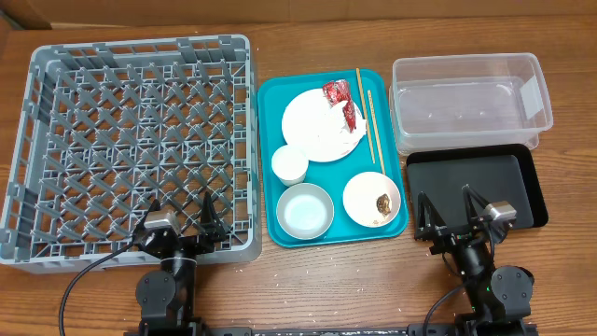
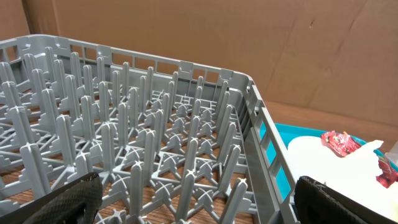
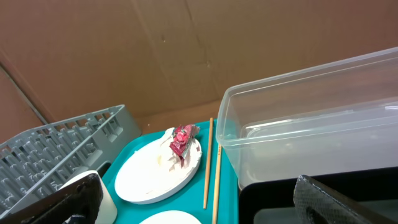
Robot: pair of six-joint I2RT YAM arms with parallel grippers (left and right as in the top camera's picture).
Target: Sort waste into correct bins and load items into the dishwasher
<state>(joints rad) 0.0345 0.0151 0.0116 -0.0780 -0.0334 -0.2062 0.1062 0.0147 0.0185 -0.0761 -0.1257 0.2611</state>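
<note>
On a teal tray lie a pale plate with a red wrapper and crumpled white napkin, chopsticks, a small cup, an empty bowl, and a bowl holding a brown scrap. The grey dish rack stands left. The clear tub and black tray are right. My left gripper hangs open over the rack's near edge. My right gripper is open at the black tray's near left corner.
Brown cardboard walls rise behind the table. The right wrist view shows the plate, wrapper, chopsticks and tub ahead. The rack's upright pegs fill the left wrist view.
</note>
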